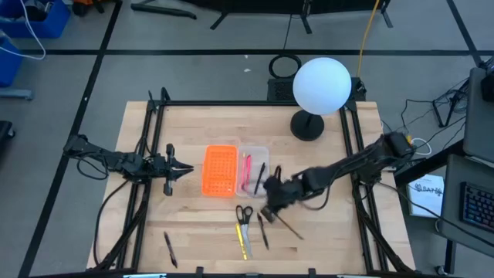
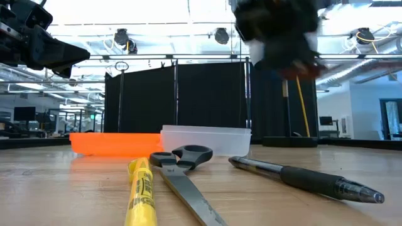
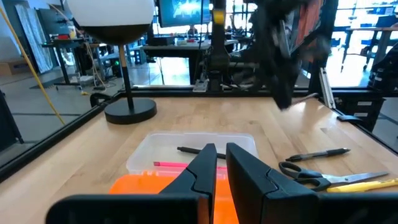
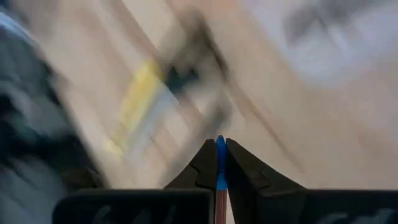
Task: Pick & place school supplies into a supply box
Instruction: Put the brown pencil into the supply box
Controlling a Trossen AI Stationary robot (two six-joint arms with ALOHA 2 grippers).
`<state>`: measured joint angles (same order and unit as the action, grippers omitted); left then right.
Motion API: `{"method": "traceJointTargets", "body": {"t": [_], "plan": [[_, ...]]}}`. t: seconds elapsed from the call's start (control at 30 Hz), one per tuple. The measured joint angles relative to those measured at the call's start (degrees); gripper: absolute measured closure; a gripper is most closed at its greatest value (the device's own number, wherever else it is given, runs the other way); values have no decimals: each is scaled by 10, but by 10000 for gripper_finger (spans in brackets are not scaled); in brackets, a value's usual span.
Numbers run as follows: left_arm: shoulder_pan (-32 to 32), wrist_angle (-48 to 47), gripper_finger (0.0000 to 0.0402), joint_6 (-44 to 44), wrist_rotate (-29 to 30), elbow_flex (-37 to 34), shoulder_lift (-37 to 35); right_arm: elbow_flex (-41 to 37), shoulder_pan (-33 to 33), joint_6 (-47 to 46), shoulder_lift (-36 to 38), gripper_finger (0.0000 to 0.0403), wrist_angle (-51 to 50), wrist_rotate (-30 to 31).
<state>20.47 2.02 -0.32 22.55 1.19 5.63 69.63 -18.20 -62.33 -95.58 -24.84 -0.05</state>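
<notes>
The surface is pale blond wood with a fine grain, framed by black rails. On it lies an orange perforated piece, dotted with rows of small holes, and just beside it the clear, milky supply box holding a pink pen and a black pen. The scissors have black handles and grey blades. A yellow pen bears dark print. The lamp has a white globe on a black base. The right claw, dark, pinches a thin brown stick with a blue end.
</notes>
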Motion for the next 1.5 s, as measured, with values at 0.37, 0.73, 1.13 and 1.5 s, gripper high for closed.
{"method": "traceJointTargets", "body": {"t": [0.37, 0.73, 1.13, 1.5], "plan": [[0, 0, 355, 0, 0, 0, 0, 2, 129, 37, 30, 395, 231, 165], [0, 0, 355, 2, -2, 0, 0, 1, 230, 26, -70, 395, 237, 121], [0, 9, 355, 19, 0, -1, 0, 2, 265, 34, -128, 395, 243, 74], [0, 11, 355, 10, -1, -1, 0, 2, 268, 57, -131, 393, 192, 74]]}}
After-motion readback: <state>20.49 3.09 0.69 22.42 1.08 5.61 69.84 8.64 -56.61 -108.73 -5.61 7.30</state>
